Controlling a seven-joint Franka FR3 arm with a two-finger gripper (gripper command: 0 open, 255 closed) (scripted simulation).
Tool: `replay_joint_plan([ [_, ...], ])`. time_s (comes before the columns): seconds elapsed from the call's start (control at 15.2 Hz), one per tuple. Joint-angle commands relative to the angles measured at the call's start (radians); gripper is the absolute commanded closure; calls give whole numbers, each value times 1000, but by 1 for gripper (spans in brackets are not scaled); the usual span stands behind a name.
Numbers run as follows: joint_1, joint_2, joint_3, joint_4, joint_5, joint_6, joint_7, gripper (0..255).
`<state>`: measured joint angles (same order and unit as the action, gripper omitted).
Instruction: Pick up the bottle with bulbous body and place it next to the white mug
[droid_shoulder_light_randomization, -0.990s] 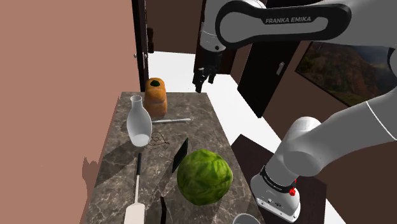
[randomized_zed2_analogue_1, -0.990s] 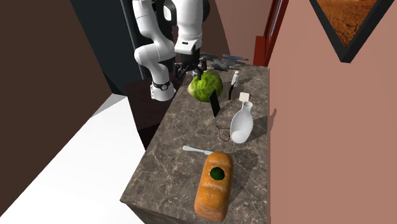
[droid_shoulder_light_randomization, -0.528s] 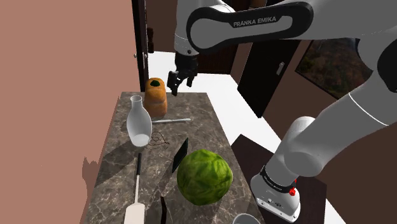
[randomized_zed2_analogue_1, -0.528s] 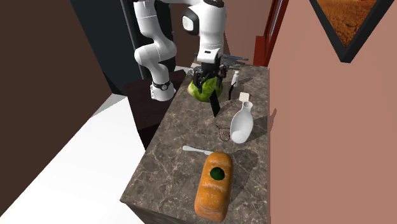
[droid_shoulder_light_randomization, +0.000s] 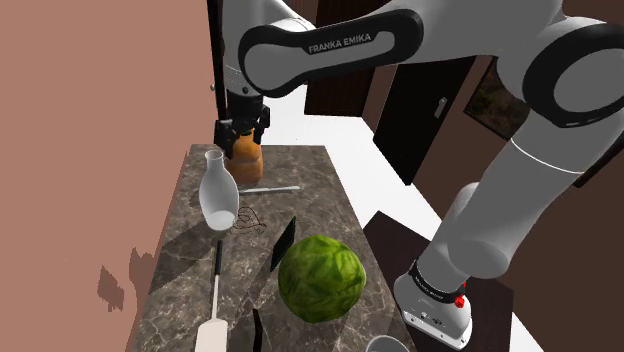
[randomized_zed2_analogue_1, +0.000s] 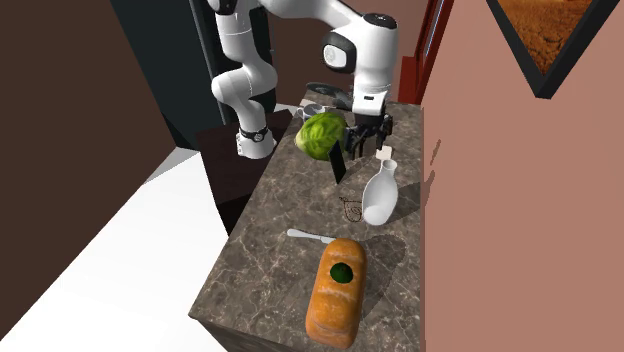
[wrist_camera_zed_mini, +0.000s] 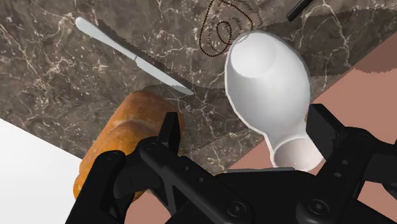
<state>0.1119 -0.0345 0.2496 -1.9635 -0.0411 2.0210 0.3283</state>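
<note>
Jaws swung leftward in the shoulder view, now over the bottle | jaws open, touching nothing | bottle upright on table, near bread loaf | we judge: approach step; next centre on neck, descend, close.

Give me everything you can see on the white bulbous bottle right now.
The bottle is plain glossy white, with a round bulbous body that narrows to a slim neck and flares at an open mouth. It stands upright on the dark marbled tabletop, near the edge along the wall. A thin looped cord lies by its base. Only the tabletop touches it. The gripper hangs above its mouth, open and clear of it.
</note>
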Motion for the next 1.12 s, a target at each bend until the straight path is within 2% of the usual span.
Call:
replay_joint_plan([
  [0.0,9,62,11,59,-15,10,28,0],
  [0.26,38,199,29,202,-55,12,90,0],
  [0.73,40,234,25,154,-69,94,99,0],
  [1.06,41,237,25,150,-70,101,100,0],
])
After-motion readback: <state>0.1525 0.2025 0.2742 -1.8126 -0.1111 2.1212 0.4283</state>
